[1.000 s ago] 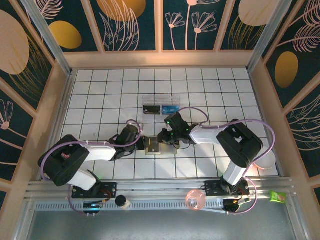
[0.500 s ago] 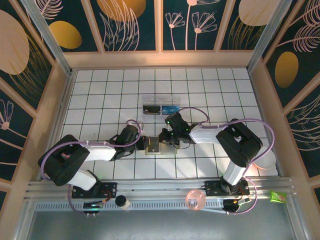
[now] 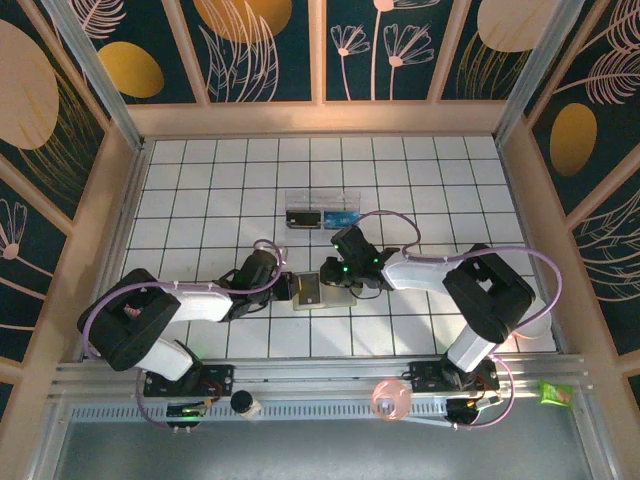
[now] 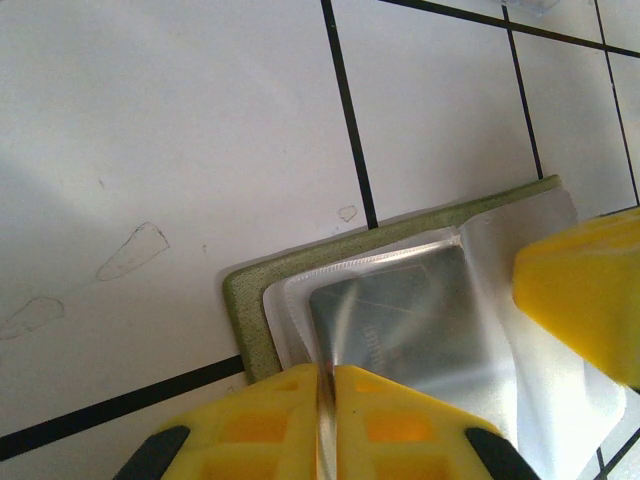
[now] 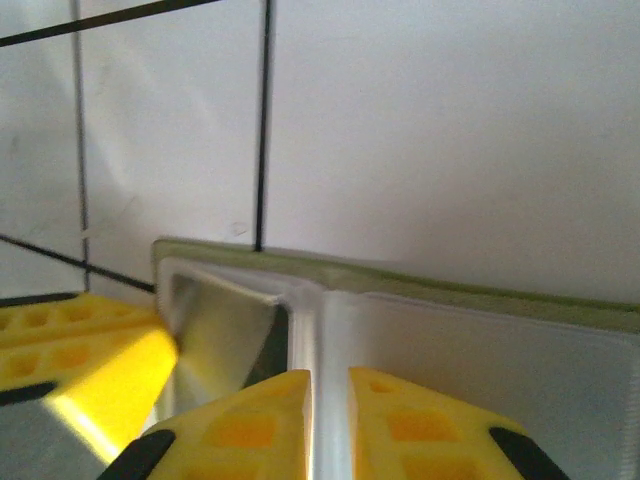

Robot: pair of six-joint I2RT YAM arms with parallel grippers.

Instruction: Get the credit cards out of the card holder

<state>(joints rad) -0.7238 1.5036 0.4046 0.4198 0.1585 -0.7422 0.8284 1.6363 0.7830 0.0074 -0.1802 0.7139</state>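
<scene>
The olive-green card holder [image 3: 312, 292] lies open on the white tiled table between both arms. Its green edge [image 4: 300, 265] frames clear plastic sleeves, and a silvery credit card [image 4: 400, 320] sits inside one sleeve. My left gripper [image 4: 326, 385] is shut on the near edge of that sleeve. From the other side, my right gripper [image 5: 328, 395] is slightly open around an upright fold of clear sleeve, with the green edge [image 5: 450, 285] behind it. The silvery card [image 5: 215, 340] leans at its left. In the top view the left gripper [image 3: 290, 288] and right gripper [image 3: 333, 280] flank the holder.
A clear plastic box [image 3: 322, 213] with dark and blue contents stands just behind the holder. A pink cup [image 3: 392, 397], a small jar [image 3: 243, 403] and a green packet [image 3: 555, 393] sit on the front rail. A white bowl [image 3: 537, 320] is near the right arm.
The right gripper has shifted slightly on the holder and its elbow has swung right. A sleeve leaf now stands lifted. The left arm has stayed in place.
</scene>
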